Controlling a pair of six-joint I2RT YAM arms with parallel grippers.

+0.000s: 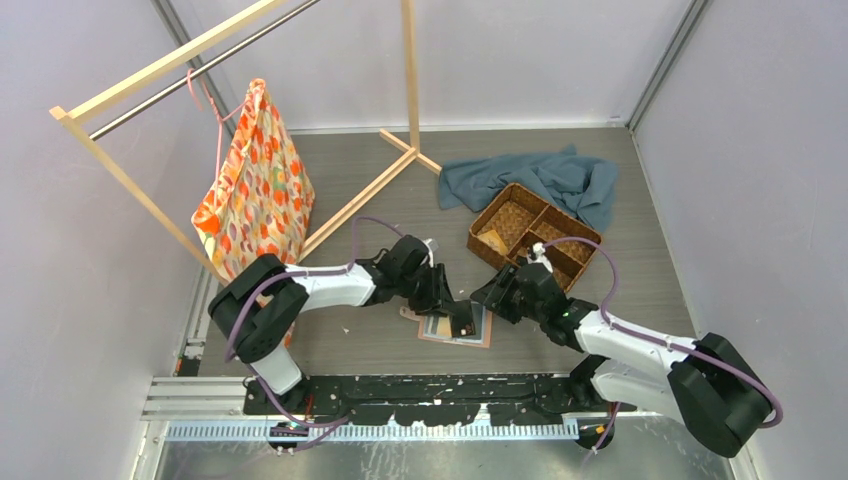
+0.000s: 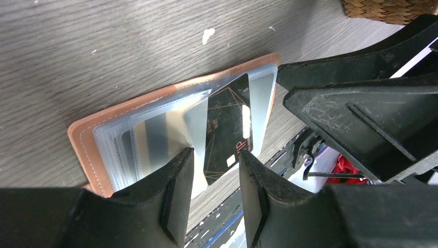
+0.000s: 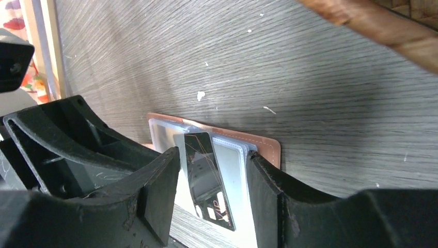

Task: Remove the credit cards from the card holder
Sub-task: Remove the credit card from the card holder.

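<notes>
The card holder (image 1: 440,330) lies open on the table between both arms, salmon-pink with clear sleeves (image 2: 82,139) (image 3: 268,144). A black card (image 2: 227,129) (image 3: 206,181) sticks partway out of its sleeves, slanted. A tan card (image 2: 155,137) sits in a sleeve beside it. My left gripper (image 2: 214,152) (image 1: 462,322) hovers over the black card's free end, jaws apart, nothing clamped. My right gripper (image 3: 213,160) (image 1: 492,298) faces it from the other side, open, its fingers straddling the black card and the sleeves.
A brown woven basket (image 1: 535,238) with three compartments stands just behind the right gripper, a tan flat piece in its left compartment. A blue cloth (image 1: 545,178) lies behind it. A wooden rack (image 1: 372,190) and a patterned bag (image 1: 255,190) stand at the back left.
</notes>
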